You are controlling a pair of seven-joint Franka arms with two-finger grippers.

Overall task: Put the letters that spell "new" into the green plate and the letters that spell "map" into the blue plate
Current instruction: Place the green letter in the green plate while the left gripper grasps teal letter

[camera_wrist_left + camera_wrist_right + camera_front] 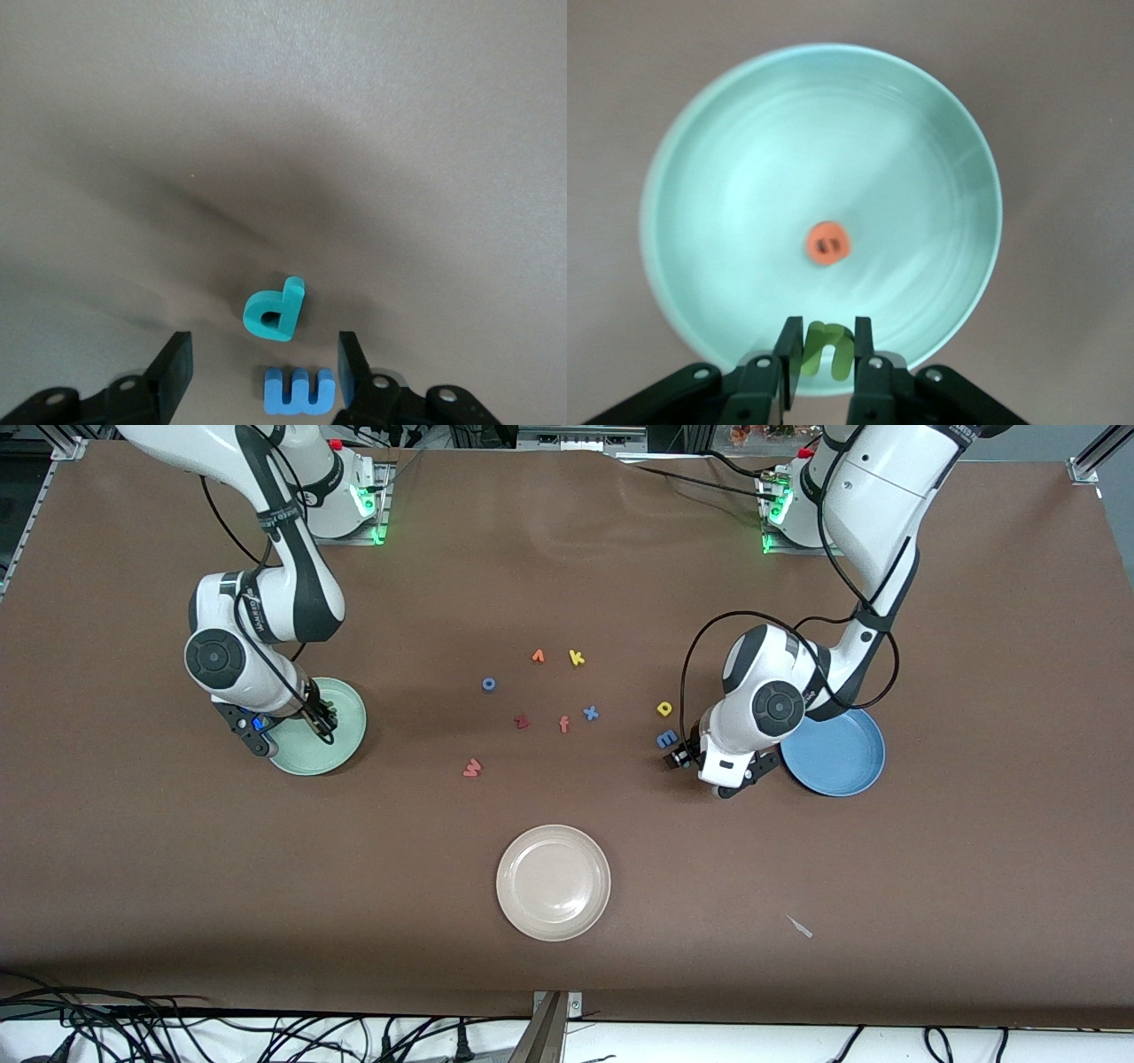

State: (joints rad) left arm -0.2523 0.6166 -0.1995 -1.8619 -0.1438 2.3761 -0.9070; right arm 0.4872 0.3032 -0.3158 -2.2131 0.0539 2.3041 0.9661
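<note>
Left gripper (264,372) hangs low over the table with its fingers spread either side of the blue "m" (299,390), not touching it; the teal "p" (275,309) lies just beside, near the blue plate (852,772). Right gripper (824,348) pinches the olive "n" (827,346) over the green plate (709,204), where the orange "e" (829,243) lies.

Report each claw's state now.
Left claw: open, straddling the blue "m".
Right claw: shut on the olive-green "n", over the green plate.
</note>
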